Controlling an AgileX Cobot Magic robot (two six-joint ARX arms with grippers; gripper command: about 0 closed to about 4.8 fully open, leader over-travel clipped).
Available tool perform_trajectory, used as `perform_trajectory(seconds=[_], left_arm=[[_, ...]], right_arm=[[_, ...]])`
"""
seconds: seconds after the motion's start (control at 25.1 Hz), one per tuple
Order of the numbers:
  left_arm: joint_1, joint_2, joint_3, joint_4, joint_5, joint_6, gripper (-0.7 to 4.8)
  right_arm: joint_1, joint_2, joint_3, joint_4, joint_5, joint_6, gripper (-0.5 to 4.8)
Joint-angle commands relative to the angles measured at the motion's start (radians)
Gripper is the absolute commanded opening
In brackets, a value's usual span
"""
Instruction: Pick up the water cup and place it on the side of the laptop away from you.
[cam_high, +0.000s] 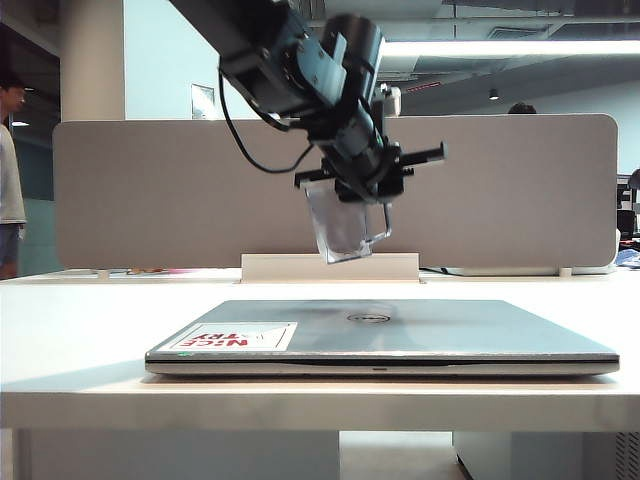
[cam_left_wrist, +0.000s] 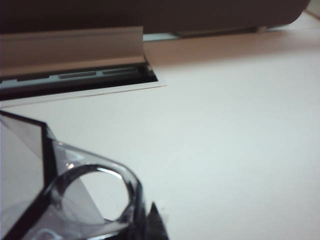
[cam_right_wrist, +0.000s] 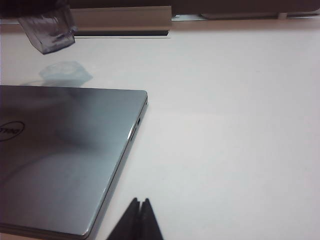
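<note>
I judge the carry step is in hand: my left pincer (cam_high: 362, 190) is clamped on the water cup (cam_high: 343, 222), tilted in the air beyond the laptop (cam_high: 385, 335), so next I must lower it upright onto the tabletop (cam_high: 80, 320) there, while the right pincer (cam_right_wrist: 141, 205) rests closed near the laptop.

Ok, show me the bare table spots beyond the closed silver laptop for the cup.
Bare white table lies between the slim silver-grey laptop and the grey divider panel. The left gripper holds the clear faceted cup above it. The right gripper sits shut beside the laptop.
</note>
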Motion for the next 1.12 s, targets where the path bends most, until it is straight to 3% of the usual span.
perform_trajectory(seconds=[0.04, 1.12], left_arm=[[0.003, 0.035, 0.042, 0.010, -0.015, -0.011, -0.06], [-0.013, 0.143, 0.045, 0.045, 0.008, -0.044, -0.05]], right_arm=[[0.000, 0.000, -0.003, 0.005, -0.002, 0.000, -0.08], [0.000, 0.000, -0.003, 0.005, -0.002, 0.000, -0.08]])
